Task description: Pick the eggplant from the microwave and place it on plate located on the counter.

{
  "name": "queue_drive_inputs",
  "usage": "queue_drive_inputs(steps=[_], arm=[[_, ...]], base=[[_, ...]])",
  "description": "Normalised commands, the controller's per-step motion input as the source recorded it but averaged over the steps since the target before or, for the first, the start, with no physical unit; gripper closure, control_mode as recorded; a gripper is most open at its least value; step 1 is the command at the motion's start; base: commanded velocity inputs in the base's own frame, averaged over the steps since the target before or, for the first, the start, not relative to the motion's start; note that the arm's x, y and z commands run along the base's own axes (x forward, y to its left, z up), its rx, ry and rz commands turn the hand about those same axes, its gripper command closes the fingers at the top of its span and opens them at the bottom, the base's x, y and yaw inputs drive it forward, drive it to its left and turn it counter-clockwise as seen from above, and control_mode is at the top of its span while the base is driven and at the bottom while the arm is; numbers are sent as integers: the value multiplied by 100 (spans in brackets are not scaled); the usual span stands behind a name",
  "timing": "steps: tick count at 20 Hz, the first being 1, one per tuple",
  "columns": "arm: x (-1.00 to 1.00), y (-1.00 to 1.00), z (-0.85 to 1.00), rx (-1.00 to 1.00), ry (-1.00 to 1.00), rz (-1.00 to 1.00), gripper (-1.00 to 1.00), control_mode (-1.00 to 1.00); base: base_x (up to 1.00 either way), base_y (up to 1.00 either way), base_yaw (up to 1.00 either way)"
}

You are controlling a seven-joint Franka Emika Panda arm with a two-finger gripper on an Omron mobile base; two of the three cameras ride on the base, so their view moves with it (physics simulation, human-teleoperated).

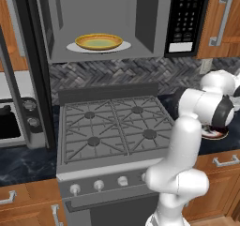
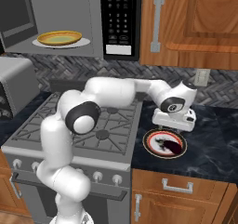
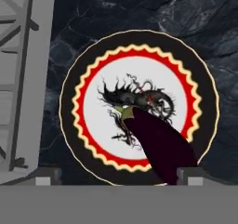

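Eggplant (image 3: 160,144) lies on the plate (image 3: 93,121), across its lower right part and reaching over the rim band, green stem end toward the centre. Plate sits on the dark marbled desk (image 2: 209,139), just beside the stove (image 2: 69,125). Gripper (image 2: 173,123) hovers directly above the plate; hand view shows the 2 finger tips spread wide at either side, jaws holding nothing. Microwave (image 1: 103,18) stands open, a yellow dish (image 1: 98,41) inside. Risk as I judge it: eggplant overhangs the rim, so a finger brushing it on the lift could roll it off onto the desk.
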Motion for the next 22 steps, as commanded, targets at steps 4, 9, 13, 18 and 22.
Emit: queue_drive_inputs(steps=[4,9,13,18,22], arm=[[-75,39,45,-3,-7,0,-100,-100],[-63,87,44,-12,-1,0,-100,-100],[-52,100,42,-17,0,2,-100,-100],[-54,100,48,-21,0,6,-100,-100],[-60,100,53,-20,2,2,-100,-100]], base=[[0,0,0],[0,0,0],[0,0,0],[0,0,0],[0,0,0]])
